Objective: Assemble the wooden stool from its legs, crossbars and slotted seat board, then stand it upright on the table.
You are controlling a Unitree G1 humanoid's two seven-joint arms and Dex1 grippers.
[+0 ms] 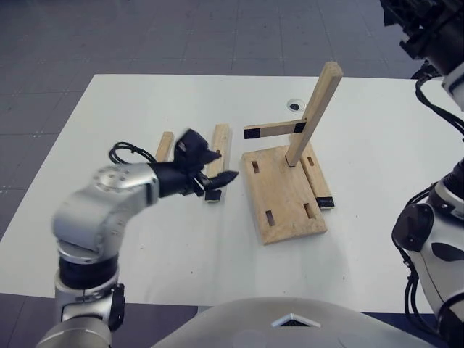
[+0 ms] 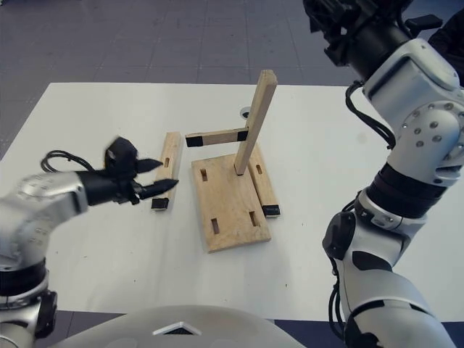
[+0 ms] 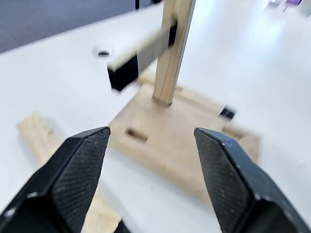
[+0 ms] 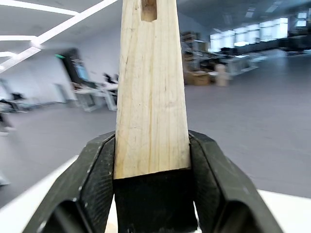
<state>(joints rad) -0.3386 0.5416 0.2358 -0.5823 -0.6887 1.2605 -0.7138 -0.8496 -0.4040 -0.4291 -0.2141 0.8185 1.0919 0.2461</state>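
- Left gripper (image 3: 151,141): nearest to us, low over the table's left half, fingers spread wide with nothing between them; it hangs above the near end of a loose leg, and does not touch it
- Loose leg (image 1: 219,142): flat on the white table (image 1: 130,101), just left of the seat board, black cap at its near end
- Short wooden piece (image 1: 165,145): flat, left of the loose leg, partly hidden by the left arm
- Slotted seat board (image 1: 279,199): flat at the table's centre, three open slots in view
- Lying leg (image 1: 319,185): flat along the board's right edge, black tip at its near end; we cannot tell whether it touches the board
- Upright leg (image 1: 315,109): standing in the board's far right slot, leaning slightly to the right
- Crossbar (image 1: 272,130): joined to the upright leg partway up, reaching left, black cap on its free end
- Cable hole (image 1: 295,104): in the table beyond the board
- Right gripper (image 4: 151,160): raised high at the far right, clamped on the black-capped end of a held leg (image 4: 151,87), which has a slot near its other end
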